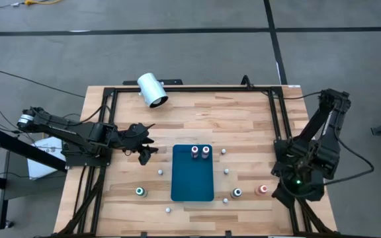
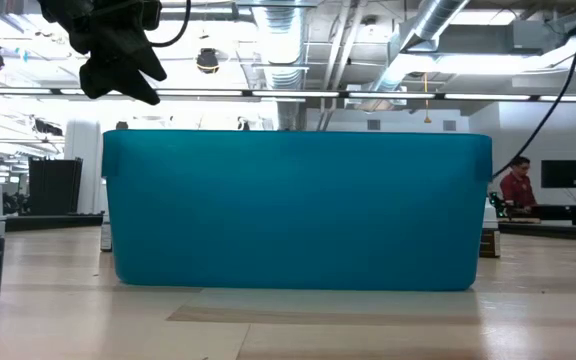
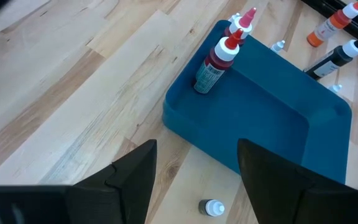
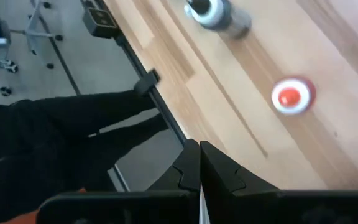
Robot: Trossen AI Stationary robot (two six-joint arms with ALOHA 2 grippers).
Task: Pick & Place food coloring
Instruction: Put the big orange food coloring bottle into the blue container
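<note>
the left gripper (image 1: pixel 145 147), fingers spread and empty, hovers just beside the teal tray (image 1: pixel 192 188) near a white cap (image 3: pixel 213 207), while the right gripper (image 4: pixel 199 168), fingers pressed together, sits nearer the upright orange bottle (image 1: pixel 264 190).

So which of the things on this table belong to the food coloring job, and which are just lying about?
Part of the job:
- two red bottles standing in the teal tray
- green bottle
- dark bottle
- orange bottle
- small white caps scattered around the tray

Just lying about:
- large white cylinder at the table's far edge
</note>
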